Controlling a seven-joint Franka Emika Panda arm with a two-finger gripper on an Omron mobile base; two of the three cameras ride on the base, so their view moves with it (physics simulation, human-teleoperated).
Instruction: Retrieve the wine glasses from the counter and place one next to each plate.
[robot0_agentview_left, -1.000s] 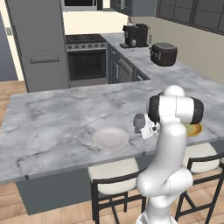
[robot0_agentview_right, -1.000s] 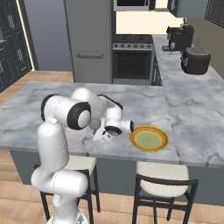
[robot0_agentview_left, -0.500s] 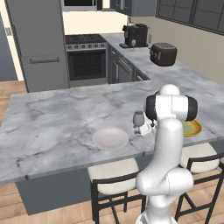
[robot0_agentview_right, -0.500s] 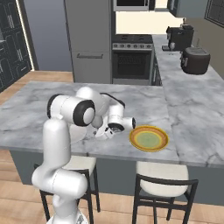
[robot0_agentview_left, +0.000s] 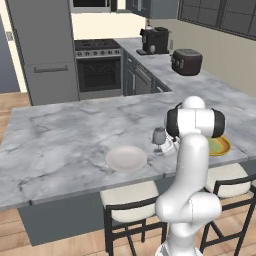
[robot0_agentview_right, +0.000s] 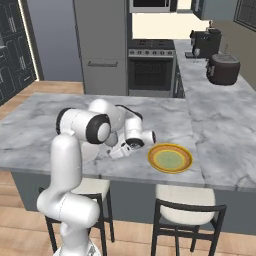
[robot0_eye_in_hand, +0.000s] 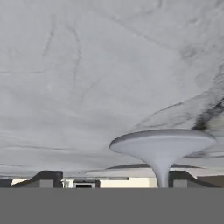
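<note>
A small grey-tinted wine glass (robot0_agentview_left: 159, 137) stands upright on the marble counter (robot0_agentview_left: 60, 145), just right of the plain white plate (robot0_agentview_left: 126, 158). My gripper (robot0_agentview_left: 168, 146) is low beside the glass's stem and is open. In the hand view the round foot (robot0_eye_in_hand: 162, 143) and thin stem sit between the widely spread fingertips (robot0_eye_in_hand: 46, 178), closer to the right one, and nothing is clamped. The yellow-rimmed plate (robot0_agentview_right: 170, 158) lies on the counter to the right of the gripper (robot0_agentview_right: 118, 150); my arm partly covers the same plate (robot0_agentview_left: 220, 146) in the left base view.
A black coffee machine (robot0_agentview_left: 155, 41) and a dark round appliance (robot0_agentview_left: 186, 61) stand on the far counter run. A stove (robot0_agentview_left: 98, 65) sits against the back wall. Two stools (robot0_agentview_left: 131, 202) (robot0_agentview_right: 187, 200) are tucked under the counter's near edge.
The jaws have opened from shut around the glass's stem to wide apart. The glass stays standing beside the white plate, and the arm has hardly shifted.
</note>
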